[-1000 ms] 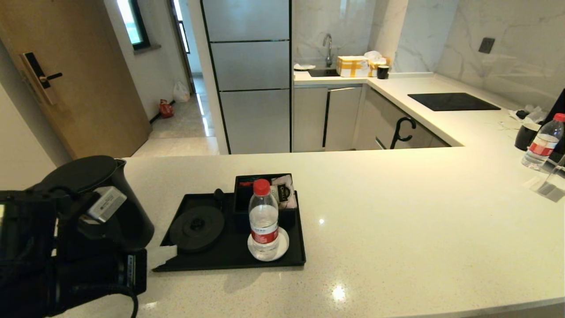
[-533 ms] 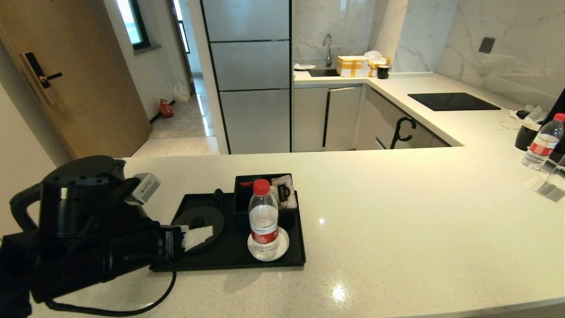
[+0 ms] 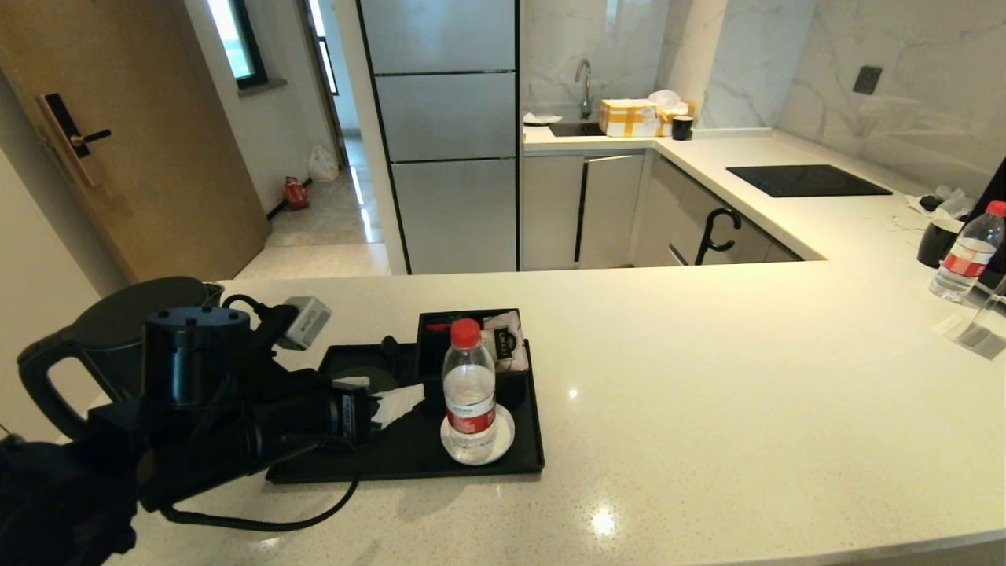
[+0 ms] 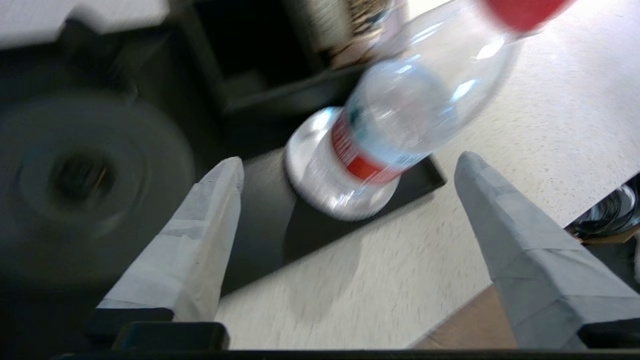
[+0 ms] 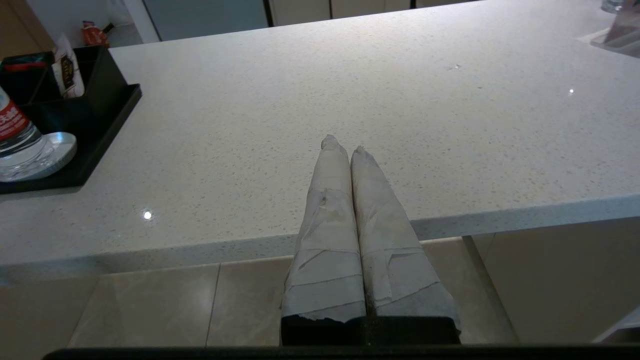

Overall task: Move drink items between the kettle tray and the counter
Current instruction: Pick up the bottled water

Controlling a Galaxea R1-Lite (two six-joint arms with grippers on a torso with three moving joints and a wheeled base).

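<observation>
Your left gripper (image 3: 393, 402), fingers wrapped in pale grey tape, stands spread wide and empty over the near left part of the kettle tray (image 3: 409, 464), just left of the water bottle (image 3: 469, 389). The bottle is clear ribbed plastic with a red cap and red label; it stands upright on a white round coaster (image 3: 503, 440) at the tray's near right. The tray is shallow, black and rectangular with a raised rim. Its round kettle base (image 4: 85, 175) is largely hidden behind your arm in the head view and blurred in the left wrist view. The divided black box (image 3: 440, 330) sits at the tray's far side, holding a pinkish tea sachet (image 3: 504, 339) with a dark label you cannot read.

The matte black kettle (image 3: 118, 330), tall with a loop handle, stands on the counter (image 3: 707, 377) left of the tray, its lower body hidden by your arm. The counter is glossy, off-white speckled stone, U-shaped. A flat black hob (image 3: 805, 180) lies far right; a second bottle (image 3: 965, 253) stands at the right edge.

Your right gripper (image 5: 340, 145) hangs at the counter's near edge, fingers pressed together, holding nothing.
</observation>
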